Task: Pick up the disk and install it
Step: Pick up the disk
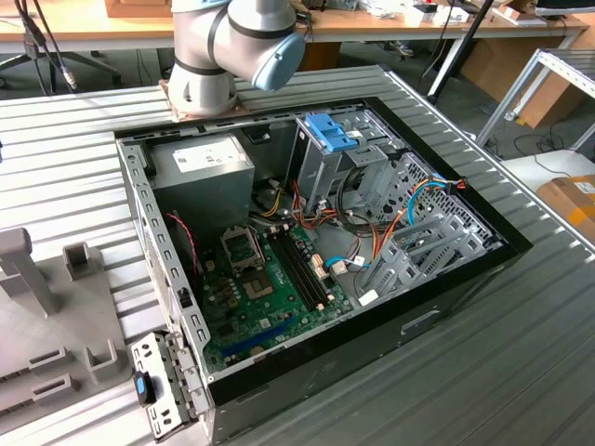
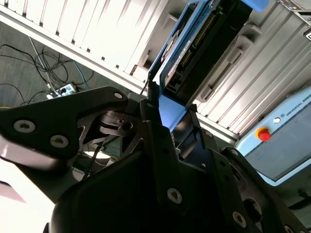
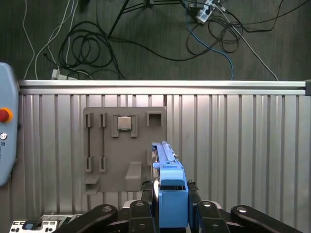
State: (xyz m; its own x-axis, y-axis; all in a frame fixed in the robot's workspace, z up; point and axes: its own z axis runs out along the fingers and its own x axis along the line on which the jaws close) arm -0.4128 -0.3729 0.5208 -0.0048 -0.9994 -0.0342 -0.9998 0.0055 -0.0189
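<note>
My gripper (image 3: 170,188) is shut on the disk (image 3: 171,194), which I see edge-on in the first wrist view with its bright blue carrier rail toward the camera. The black fingers (image 3: 145,190) press on both sides of it. In the second wrist view the disk (image 2: 199,43) sticks out beyond the gripper (image 2: 170,116), showing its dark circuit side and blue rails. It hangs in the air over a ribbed metal table (image 3: 243,145). In the exterior view the arm (image 1: 232,46) rises behind the open computer case (image 1: 446,297).
The case holds an upright metal drive cage with a blue latch (image 1: 330,130), a grey power-supply box (image 1: 200,163) and a green motherboard (image 1: 270,288). A grey fixture plate (image 3: 109,170) with a small chip (image 3: 125,123) lies below the gripper. A pendant with a red button (image 2: 262,134) sits nearby.
</note>
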